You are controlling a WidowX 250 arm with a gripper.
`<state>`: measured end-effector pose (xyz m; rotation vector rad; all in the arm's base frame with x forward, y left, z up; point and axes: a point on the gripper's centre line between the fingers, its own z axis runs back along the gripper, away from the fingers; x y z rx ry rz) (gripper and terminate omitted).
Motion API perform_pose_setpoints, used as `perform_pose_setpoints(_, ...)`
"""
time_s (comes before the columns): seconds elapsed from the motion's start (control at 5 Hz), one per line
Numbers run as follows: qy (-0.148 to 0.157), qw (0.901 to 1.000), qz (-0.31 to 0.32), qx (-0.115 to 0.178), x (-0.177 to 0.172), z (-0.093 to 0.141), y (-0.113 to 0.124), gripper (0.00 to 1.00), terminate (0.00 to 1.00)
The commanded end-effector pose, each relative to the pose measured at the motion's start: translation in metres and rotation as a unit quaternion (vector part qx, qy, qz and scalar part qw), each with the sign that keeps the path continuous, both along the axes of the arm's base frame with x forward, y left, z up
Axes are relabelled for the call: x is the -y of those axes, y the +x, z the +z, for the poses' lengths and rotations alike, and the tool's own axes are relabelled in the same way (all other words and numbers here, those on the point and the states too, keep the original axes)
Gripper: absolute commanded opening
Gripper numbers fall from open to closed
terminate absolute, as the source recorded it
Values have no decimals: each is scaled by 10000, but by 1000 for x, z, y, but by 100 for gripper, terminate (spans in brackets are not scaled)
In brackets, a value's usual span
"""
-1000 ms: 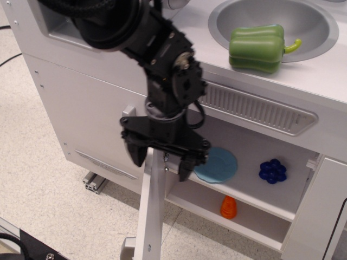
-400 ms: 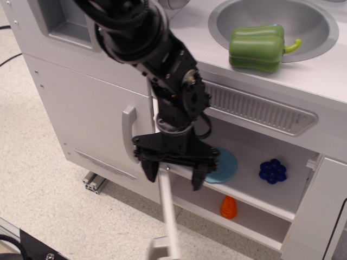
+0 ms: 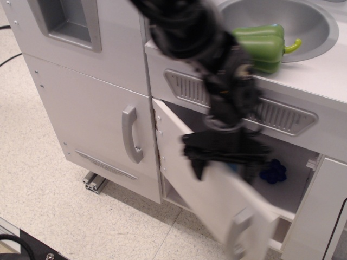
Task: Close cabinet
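The pale grey-white toy-kitchen cabinet [image 3: 293, 187] is seen below the counter, right of centre. Its flat rectangular door [image 3: 209, 189] is hinged at the left edge on two small metal hinges [image 3: 158, 122] and stands part-way swung in, angled across the opening with its free edge low and toward the camera. The grey handle [image 3: 238, 230] on that free edge is motion-blurred. The black robot gripper [image 3: 225, 162] is positioned at the upper edge of the door, fingers pointing down and spread apart; the jaws are open, and nothing is clamped between them. Whether a finger touches the door face cannot be told owing to blur. A dark blue knobbly toy [image 3: 272, 171] is visible on the inner shelf behind the gripper. To the left stands a taller pale grey door with a curved grey bar handle [image 3: 130, 134], closed. On the counter, a green toy bell pepper [image 3: 265, 46] lies on the front rim of the round grey sink bowl [image 3: 303, 16].
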<state>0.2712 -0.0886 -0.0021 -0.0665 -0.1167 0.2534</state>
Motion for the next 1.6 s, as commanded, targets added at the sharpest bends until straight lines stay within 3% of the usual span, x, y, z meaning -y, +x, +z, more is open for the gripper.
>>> perform_pose_setpoints(0.0, -328, 9978, -385, 431, 21, 46, -1, 100, 0)
perform_pose_setpoints(0.4, -38, 9927, -1151, 347, -9, 44, -48, 100, 0)
perform_pose_setpoints(0.6, 317, 9906, -1297, 312, -18, 18, -57, 100, 0)
perform_pose_setpoints(1.0, 670, 9890, -1266, 376, -11, -28, -48, 100, 0)
perform_pose_setpoints(1.4, 588, 9939, -803, 482, 8, -40, -11, 100, 0)
